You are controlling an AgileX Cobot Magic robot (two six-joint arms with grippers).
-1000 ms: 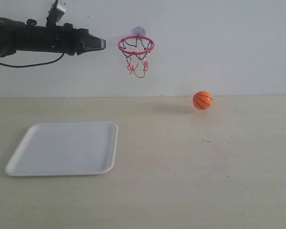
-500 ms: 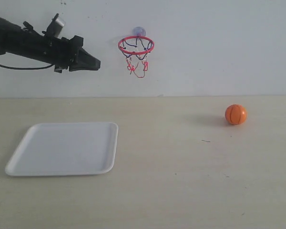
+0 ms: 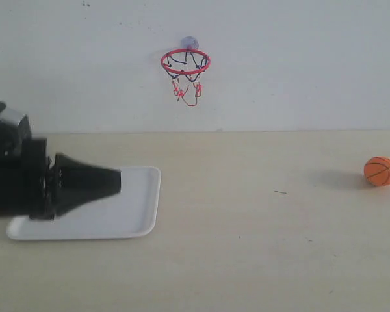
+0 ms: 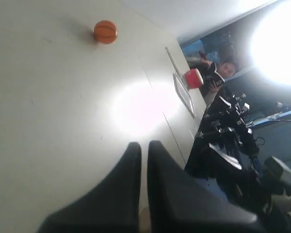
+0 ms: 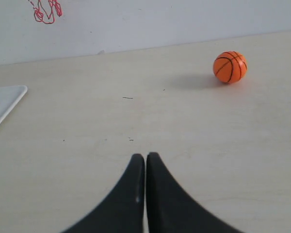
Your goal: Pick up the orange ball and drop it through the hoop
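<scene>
The orange ball (image 3: pixel 380 171) lies on the table at the far right, also seen in the left wrist view (image 4: pixel 105 31) and the right wrist view (image 5: pixel 230 67). The hoop (image 3: pixel 185 62), red ring with a black-and-red net, hangs on the back wall by its suction cup; only the net's lower strings (image 5: pixel 47 10) show in the right wrist view. My left gripper (image 3: pixel 117 179) points nearly level at the left, well above the table, shut and empty (image 4: pixel 144 146), far from the ball. My right gripper (image 5: pixel 145 157) is shut and empty, well short of the ball; it is out of the exterior view.
A white square tray (image 3: pixel 138 214) lies on the left of the table, partly hidden by my left arm; its corner (image 5: pixel 5 99) shows in the right wrist view. The table edge, a person and equipment (image 4: pixel 223 141) lie beyond in the left wrist view.
The ball has rolled right along the table from the middle to the far right. My left arm has swung from beside the hoop toward the front, still well above the table.
</scene>
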